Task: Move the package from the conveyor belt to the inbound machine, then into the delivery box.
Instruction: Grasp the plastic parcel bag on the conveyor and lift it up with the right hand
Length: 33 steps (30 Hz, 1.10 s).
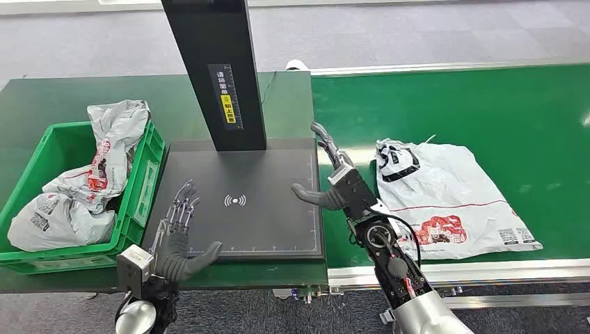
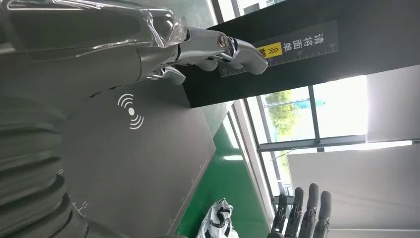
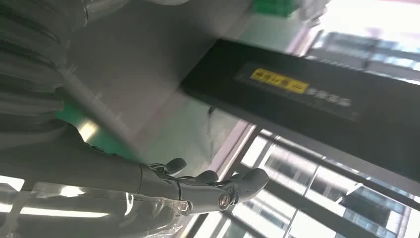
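Package (image 1: 445, 202) lies flat on the green conveyor belt (image 1: 487, 111), just right of the inbound machine's black scan plate (image 1: 240, 202), not touched by either hand. Right hand (image 1: 332, 177) sits over the plate's right edge between plate and package, fingers spread, nothing in it; left hand (image 1: 179, 233) at the plate's near-left corner, fingers apart, also empty. Green delivery box (image 1: 139, 202) sits just left of the plate, with several bagged parcels (image 1: 76, 188) in it

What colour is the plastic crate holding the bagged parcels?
Green plastic crate, clearest in the head view.
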Available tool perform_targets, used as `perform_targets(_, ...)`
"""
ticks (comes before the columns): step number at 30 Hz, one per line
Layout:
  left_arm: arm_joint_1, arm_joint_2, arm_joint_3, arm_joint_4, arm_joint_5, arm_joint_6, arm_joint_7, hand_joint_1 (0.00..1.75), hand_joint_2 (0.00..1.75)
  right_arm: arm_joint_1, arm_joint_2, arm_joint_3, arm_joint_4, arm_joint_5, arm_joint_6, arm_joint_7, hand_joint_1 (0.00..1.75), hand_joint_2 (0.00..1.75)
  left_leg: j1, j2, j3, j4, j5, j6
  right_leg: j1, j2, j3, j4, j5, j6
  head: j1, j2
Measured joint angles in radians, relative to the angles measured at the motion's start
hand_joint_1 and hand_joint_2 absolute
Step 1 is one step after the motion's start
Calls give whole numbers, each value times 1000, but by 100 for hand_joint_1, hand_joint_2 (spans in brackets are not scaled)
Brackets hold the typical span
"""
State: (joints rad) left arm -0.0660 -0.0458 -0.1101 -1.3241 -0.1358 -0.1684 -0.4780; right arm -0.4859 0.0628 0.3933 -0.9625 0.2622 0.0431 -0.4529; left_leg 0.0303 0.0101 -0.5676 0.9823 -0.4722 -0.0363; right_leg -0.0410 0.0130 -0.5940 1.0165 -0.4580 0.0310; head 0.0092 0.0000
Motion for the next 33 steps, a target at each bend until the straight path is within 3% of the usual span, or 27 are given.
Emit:
perform_targets(5, 21, 3, 11, -15, 0, 2, 0, 0, 175, -16, -32, -8, -10, 163, -64, 70, 0, 175, 0, 0, 0, 0, 0, 0, 0, 0, 0, 0, 0, 0, 0, 0)
perform_targets(11, 56, 4, 35, -52, -7, 2, 7, 0, 175, -46, -70, -32, -11, 462, -130, 278, 0, 175, 0, 0, 0, 0, 0, 0, 0, 0, 0, 0, 0, 0, 0, 0)
perform_targets(19, 72, 2, 52, -89, -20, 1, 34, 0, 175, -54, -91, -74, 9, 637, -63, 397, 0, 175, 0, 0, 0, 0, 0, 0, 0, 0, 0, 0, 0, 0, 0, 0)
perform_targets(25, 67, 0, 54, -89, -24, 0, 47, 0, 175, -73, -104, -98, 74, 720, 40, 464, 0, 175, 0, 0, 0, 0, 0, 0, 0, 0, 0, 0, 0, 0, 0, 0)
perform_targets(33, 38, -2, 54, -61, -29, 11, 48, 0, 175, -105, -109, -126, 236, 723, 138, 512, 0, 175, 0, 0, 0, 0, 0, 0, 0, 0, 0, 0, 0, 0, 0, 0)
